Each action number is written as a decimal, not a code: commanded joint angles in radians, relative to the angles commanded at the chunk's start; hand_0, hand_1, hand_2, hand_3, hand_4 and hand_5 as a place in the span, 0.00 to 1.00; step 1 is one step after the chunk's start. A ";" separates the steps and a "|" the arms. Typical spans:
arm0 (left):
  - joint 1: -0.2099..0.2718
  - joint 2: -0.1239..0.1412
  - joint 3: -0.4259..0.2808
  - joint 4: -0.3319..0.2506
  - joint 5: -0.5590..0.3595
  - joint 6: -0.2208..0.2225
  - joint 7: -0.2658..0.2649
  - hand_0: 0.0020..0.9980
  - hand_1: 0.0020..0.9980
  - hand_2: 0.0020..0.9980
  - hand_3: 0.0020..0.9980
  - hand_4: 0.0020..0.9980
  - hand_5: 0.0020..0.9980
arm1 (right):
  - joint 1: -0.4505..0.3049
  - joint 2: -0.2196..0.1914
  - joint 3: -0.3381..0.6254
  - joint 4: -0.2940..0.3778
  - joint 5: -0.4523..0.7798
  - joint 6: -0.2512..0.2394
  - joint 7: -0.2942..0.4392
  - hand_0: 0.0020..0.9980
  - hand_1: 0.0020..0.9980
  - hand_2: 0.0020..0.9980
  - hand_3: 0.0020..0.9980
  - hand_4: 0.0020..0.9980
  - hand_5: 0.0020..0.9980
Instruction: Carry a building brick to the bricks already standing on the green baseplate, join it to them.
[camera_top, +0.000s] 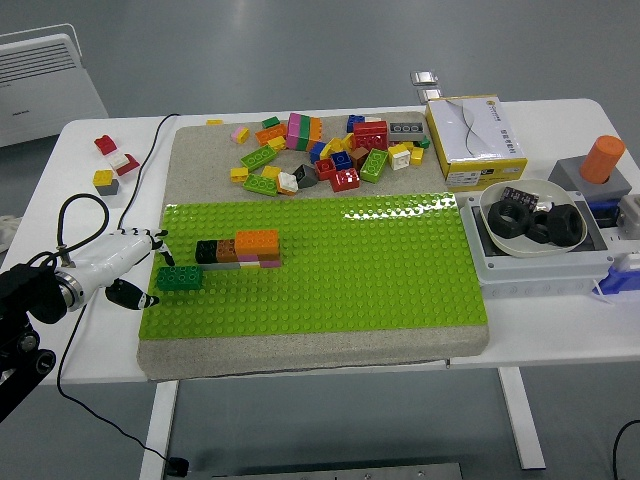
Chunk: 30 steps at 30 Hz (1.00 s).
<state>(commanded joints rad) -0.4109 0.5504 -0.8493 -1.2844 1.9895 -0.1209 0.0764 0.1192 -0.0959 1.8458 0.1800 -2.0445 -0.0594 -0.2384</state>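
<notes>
A dark green brick (179, 278) lies on the green baseplate (380, 270) near its left edge. Just up and to its right stands a short row of joined bricks (240, 250): black, brown and orange on top, with thin yellow, pink and grey pieces below. My left hand (138, 268), white with black fingertips, hovers at the plate's left edge, just left of the green brick. Its fingers are spread and hold nothing; the thumb tip points toward the brick with a small gap between them. The right arm is out of the picture.
A pile of loose bricks (320, 155) lies on the grey mat behind the plate. A yellow-white box (475, 140), a bowl of black rings (530, 218) and an orange cylinder (603, 157) stand at the right. A few bricks (110, 160) and a black cable (70, 215) are at the left.
</notes>
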 joint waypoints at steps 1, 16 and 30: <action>-0.002 0.002 0.000 -0.002 -0.003 -0.004 0.003 1.00 1.00 1.00 0.65 0.88 0.11 | 0.000 0.000 0.002 0.000 -0.003 0.000 0.000 0.70 0.67 0.72 0.78 0.81 1.00; -0.045 -0.032 -0.005 0.031 -0.043 -0.054 0.026 1.00 1.00 0.98 0.63 0.88 0.12 | 0.003 -0.002 0.025 0.000 -0.031 0.003 0.001 0.70 0.67 0.72 0.78 0.82 1.00; -0.073 -0.076 -0.009 0.053 -0.115 -0.111 0.073 1.00 0.99 0.96 0.62 0.87 0.14 | 0.005 -0.005 0.033 0.000 -0.038 0.002 -0.003 0.70 0.67 0.72 0.78 0.82 1.00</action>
<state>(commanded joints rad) -0.4834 0.4745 -0.8582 -1.2314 1.8744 -0.2316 0.1494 0.1242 -0.1006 1.8789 0.1800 -2.0829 -0.0577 -0.2412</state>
